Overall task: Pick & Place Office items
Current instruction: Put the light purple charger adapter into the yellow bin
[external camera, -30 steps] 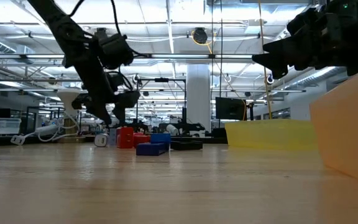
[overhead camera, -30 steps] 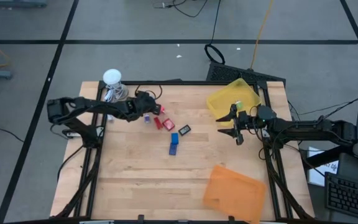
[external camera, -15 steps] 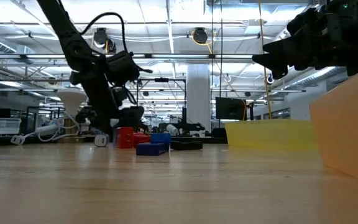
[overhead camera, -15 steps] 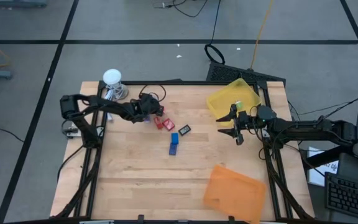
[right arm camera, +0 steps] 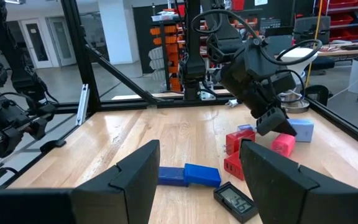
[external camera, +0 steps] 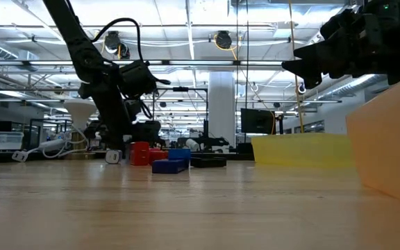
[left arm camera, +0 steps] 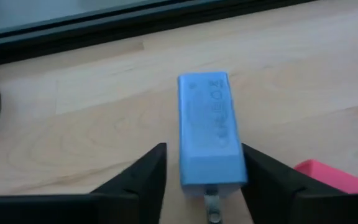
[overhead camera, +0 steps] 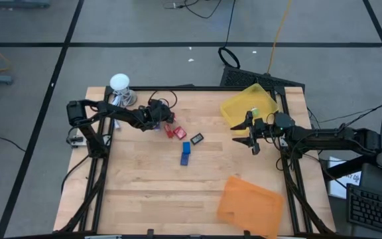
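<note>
Left end effector low, fingers apart; right end effector open, raised.

- White ball-shaped object with cord at the desk far-left corner.
- Yellow tray at the desk's far right.
- Orange tray at its near right.

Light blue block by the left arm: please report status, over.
Left gripper fingers straddle the light blue block, closing, no firm grip confirmed. Right gripper open, waiting by the yellow tray. Pink block lies close beside.
</note>
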You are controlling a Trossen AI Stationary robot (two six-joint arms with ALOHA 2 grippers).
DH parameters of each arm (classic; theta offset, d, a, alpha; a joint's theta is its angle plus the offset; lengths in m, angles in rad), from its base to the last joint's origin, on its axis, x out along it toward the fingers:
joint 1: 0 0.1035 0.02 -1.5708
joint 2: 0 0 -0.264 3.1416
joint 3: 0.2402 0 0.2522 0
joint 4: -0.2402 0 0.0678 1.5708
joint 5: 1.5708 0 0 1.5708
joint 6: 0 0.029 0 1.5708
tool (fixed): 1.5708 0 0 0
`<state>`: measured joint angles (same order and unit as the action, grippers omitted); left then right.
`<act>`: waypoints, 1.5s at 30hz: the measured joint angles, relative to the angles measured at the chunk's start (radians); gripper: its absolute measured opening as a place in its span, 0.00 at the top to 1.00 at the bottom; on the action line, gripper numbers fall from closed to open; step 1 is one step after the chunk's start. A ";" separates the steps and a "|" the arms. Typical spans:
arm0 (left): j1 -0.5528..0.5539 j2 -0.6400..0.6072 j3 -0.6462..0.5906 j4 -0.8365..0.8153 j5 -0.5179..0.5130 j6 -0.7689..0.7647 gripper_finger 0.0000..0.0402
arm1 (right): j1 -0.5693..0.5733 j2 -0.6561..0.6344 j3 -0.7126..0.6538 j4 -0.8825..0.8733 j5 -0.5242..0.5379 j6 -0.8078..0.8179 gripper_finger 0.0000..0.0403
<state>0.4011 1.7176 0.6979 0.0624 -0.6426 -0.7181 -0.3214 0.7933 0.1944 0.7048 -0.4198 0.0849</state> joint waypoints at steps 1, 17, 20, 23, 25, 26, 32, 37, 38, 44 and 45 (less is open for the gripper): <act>0.000 0.000 0.000 0.000 -0.005 0.000 0.60 | 0.000 0.000 0.000 0.000 0.000 0.000 0.47; -0.087 -0.184 0.000 -0.007 0.036 0.144 0.70 | 0.000 0.000 0.000 -0.027 0.006 0.000 0.47; -0.128 -0.266 0.000 0.002 0.082 0.186 0.70 | 0.000 0.000 0.000 -0.027 0.007 -0.004 0.47; -0.168 -0.323 0.000 0.068 0.175 0.234 0.70 | 0.000 0.000 0.000 -0.026 0.033 -0.007 0.47; -0.195 -0.336 0.000 0.155 0.267 0.281 0.70 | 0.000 0.000 0.000 -0.025 0.060 0.005 0.47; -0.210 -0.336 0.000 0.202 0.316 0.306 0.70 | 0.000 0.000 0.000 -0.024 0.075 0.007 0.47; -0.285 -0.326 0.000 0.428 0.476 0.394 0.70 | 0.002 0.000 0.000 -0.021 0.080 0.033 0.47; -0.314 -0.326 0.010 0.458 0.476 0.414 0.70 | 0.031 0.001 0.000 -0.010 0.081 0.028 0.47; -0.319 -0.325 0.017 0.445 0.476 0.415 0.70 | 0.040 0.004 0.000 0.002 0.081 0.027 0.47; -0.370 -0.270 0.140 0.248 0.476 0.452 0.70 | 0.108 0.043 0.001 0.084 0.149 0.027 0.47; -0.380 -0.253 0.171 0.208 0.476 0.467 0.70 | 0.119 0.052 0.001 0.088 0.162 0.027 0.47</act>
<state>0.0210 1.4648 0.8693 0.2701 -0.1666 -0.2516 -0.2021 0.8451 0.1955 0.7924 -0.2573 0.1116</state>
